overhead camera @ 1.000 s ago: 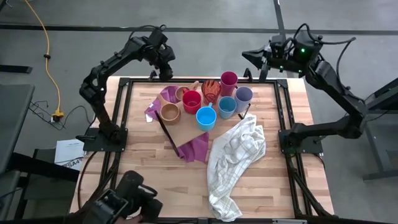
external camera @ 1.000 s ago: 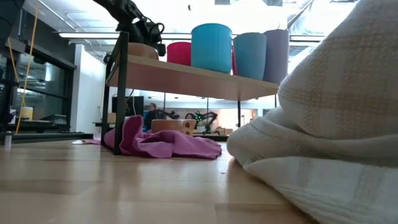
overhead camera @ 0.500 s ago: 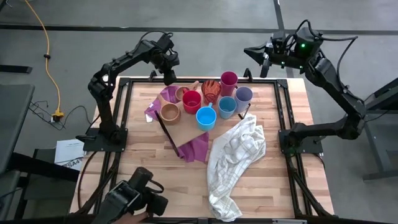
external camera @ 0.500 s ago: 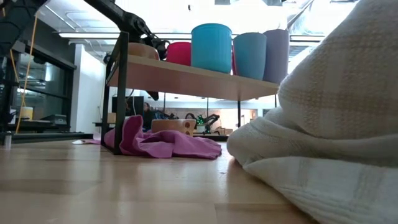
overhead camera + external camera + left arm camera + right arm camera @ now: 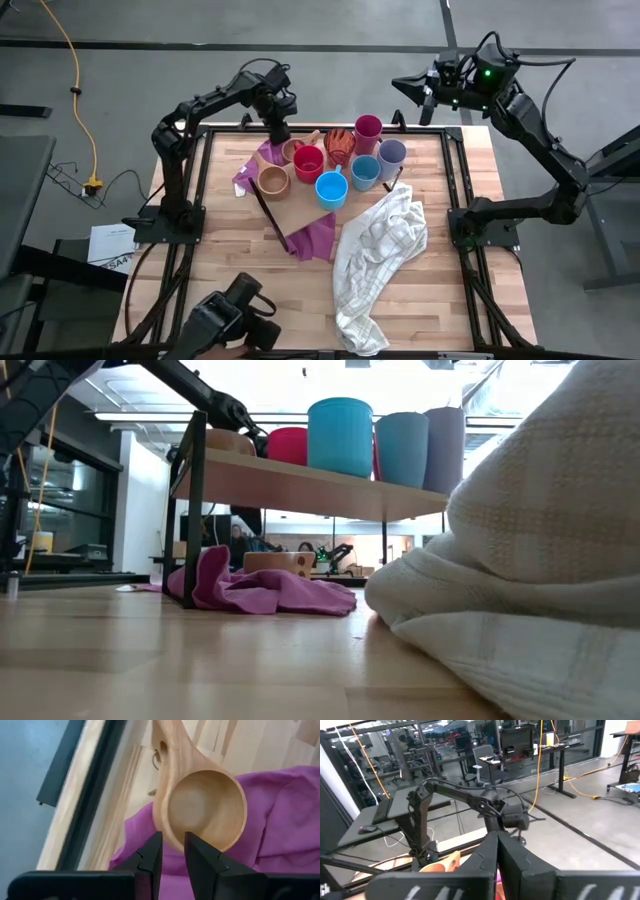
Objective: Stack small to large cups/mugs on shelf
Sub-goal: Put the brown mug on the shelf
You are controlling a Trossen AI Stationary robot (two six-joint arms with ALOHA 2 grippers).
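A tan handled cup (image 5: 295,150) stands upright on the purple cloth (image 5: 280,820) at the far side of the table, beside the shelf (image 5: 300,212). My left gripper (image 5: 284,132) is right over it. In the left wrist view its fingers (image 5: 172,842) stand a narrow gap apart at the cup's rim (image 5: 174,845). On the shelf stand a red mug (image 5: 308,163), a tan cup (image 5: 273,182), two blue cups (image 5: 331,189), a lavender tumbler (image 5: 391,153) and a magenta tumbler (image 5: 368,128). My right gripper (image 5: 408,92) is shut and empty, high beyond the far edge. My left gripper comes at the tan cup slanting down from the far left. One finger (image 5: 156,851) shows over the outer wall and the other (image 5: 194,851) over the bowl, with the rim (image 5: 174,845) in the gap. I cannot tell whether they touch it.
A white checked towel (image 5: 385,250) lies bunched on the table's right half and fills the right of the low view (image 5: 540,560). An orange patterned cup (image 5: 341,146) stands among the others. A person's hand holds a dark controller at the near left edge.
My left gripper has gone toward the table's right and near side and down, from beyond the far edge to the tan handled cup. The cups have stayed where they were.
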